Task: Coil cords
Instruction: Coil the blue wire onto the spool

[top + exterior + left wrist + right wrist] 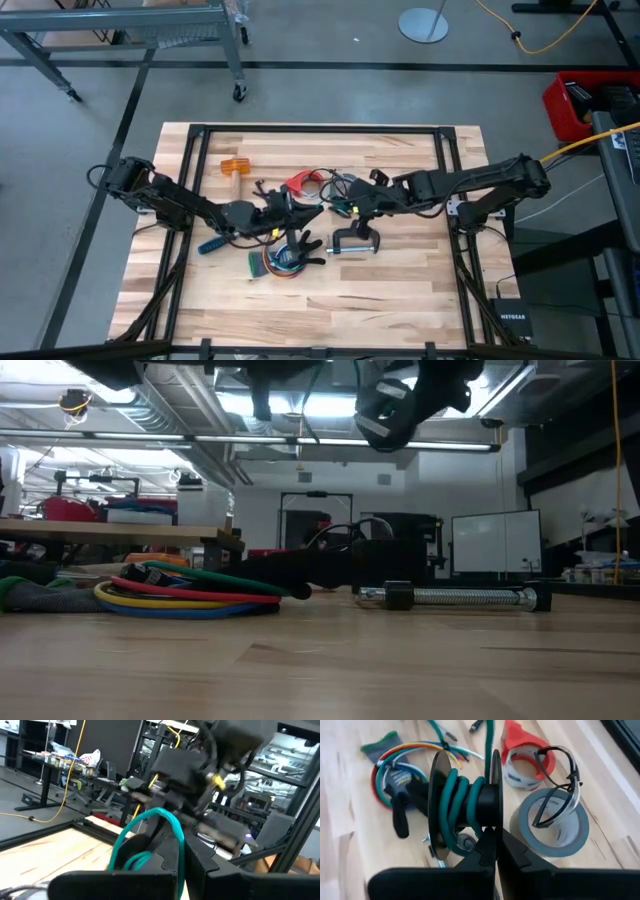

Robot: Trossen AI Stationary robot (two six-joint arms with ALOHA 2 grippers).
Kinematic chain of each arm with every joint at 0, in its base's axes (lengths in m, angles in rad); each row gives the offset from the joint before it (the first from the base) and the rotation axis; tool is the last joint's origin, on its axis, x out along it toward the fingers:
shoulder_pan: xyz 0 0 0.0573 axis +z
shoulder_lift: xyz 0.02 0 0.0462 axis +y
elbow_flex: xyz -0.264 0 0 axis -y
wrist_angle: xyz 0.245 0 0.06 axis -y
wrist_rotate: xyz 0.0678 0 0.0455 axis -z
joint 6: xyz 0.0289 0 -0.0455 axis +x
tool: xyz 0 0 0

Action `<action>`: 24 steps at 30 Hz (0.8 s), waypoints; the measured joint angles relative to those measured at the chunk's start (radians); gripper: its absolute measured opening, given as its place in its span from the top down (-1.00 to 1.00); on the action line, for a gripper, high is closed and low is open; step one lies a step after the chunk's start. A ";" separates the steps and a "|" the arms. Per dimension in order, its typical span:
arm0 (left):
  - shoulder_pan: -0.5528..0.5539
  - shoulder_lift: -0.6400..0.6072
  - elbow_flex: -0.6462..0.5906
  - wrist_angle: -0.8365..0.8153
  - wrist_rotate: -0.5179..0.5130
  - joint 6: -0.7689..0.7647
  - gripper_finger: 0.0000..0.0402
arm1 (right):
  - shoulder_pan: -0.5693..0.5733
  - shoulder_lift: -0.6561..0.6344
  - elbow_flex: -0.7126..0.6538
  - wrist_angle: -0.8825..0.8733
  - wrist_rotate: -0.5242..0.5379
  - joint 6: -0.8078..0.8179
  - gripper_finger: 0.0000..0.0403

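Note:
A looped multicoloured cord bundle (272, 263) lies flat on the table beside a black glove (303, 245); it also shows in the low view (180, 598) and the right wrist view (387, 760). A teal cord (457, 795) is wound round a black spool (470, 805) held above mid-table. My right gripper (352, 207) is shut on the spool. My left gripper (290, 212) is shut on the teal cord's free stretch (150, 827) just left of the spool. I can make out a thin dark cord. My left gripper pinches the teal cord (176, 845) between its two fingers, coming level from the table's left. The cord arches in a loop above the fingers, clear of the table. My right gripper pinches the rim of one spool flange (495, 827) between its two fingers, coming from the table's right. The spool is lifted clear, its axis lying across the fingers.
A red tape dispenser (525, 750) and a grey tape roll (555, 832) with a tied loop of black and white cable on it lie behind the spool. A metal clamp (355, 243) lies near the glove, an orange-headed mallet (233, 170) and a blue-handled tool (212, 244) at the left.

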 joint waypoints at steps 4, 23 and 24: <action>0.000 0.000 0.046 -0.013 0.039 0.000 1.00 | -0.023 0.000 -0.040 0.086 0.029 0.002 0.99; 0.000 0.013 0.134 -0.252 0.067 -0.011 1.00 | -0.092 0.000 -0.097 0.484 0.034 -0.026 0.99; 0.000 0.017 0.134 -0.260 0.067 -0.020 1.00 | -0.092 0.000 -0.097 0.503 0.037 -0.026 0.99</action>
